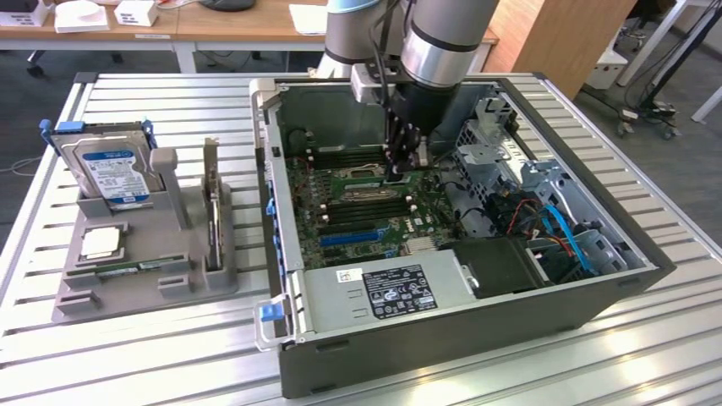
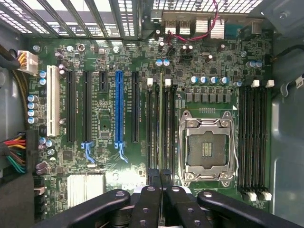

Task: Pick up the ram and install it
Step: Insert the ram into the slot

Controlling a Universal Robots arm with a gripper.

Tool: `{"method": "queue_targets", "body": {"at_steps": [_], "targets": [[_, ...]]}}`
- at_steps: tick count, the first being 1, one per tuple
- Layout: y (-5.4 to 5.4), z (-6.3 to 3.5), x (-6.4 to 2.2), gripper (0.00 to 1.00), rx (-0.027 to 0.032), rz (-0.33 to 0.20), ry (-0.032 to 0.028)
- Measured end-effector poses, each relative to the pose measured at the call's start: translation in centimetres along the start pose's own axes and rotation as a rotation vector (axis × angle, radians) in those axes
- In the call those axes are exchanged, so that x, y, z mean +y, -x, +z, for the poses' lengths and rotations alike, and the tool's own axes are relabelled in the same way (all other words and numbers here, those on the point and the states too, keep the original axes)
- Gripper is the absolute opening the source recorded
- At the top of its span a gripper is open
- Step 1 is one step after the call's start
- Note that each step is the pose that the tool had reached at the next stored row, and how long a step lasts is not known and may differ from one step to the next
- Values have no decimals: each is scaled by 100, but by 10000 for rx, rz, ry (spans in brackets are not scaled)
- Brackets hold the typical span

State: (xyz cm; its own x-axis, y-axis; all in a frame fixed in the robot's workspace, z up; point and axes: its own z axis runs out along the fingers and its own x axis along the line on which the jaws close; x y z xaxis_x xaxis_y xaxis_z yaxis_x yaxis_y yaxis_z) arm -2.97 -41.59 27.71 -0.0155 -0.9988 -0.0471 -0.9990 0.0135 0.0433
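The ram (image 2: 161,123) shows edge-on in the wrist view as a thin green strip. It stands over the black memory slots (image 2: 151,128) beside the CPU socket (image 2: 207,149). My gripper (image 2: 161,183) is shut on its near end, one dark finger (image 2: 148,199) on each side. In the exterior view the gripper (image 1: 397,176) reaches straight down into the open computer case (image 1: 451,321), its tips at the motherboard (image 1: 338,211) next to the socket. Whether the ram sits fully in its slot I cannot tell.
A grey holder (image 1: 135,288) on the exterior view's left carries a silver hard drive (image 1: 113,173), an upright dark card (image 1: 211,194) and a narrow green board (image 1: 134,270). Inside the case are a power supply (image 1: 384,292), drive cage (image 1: 496,152) and blue cables (image 1: 564,233).
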Motion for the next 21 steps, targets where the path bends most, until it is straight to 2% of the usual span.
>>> {"method": "queue_targets", "body": {"at_steps": [15, 21], "targets": [[-6, 139, -6, 11, -1, 0, 0], [-7, 156, -7, 11, 1, 0, 0]]}}
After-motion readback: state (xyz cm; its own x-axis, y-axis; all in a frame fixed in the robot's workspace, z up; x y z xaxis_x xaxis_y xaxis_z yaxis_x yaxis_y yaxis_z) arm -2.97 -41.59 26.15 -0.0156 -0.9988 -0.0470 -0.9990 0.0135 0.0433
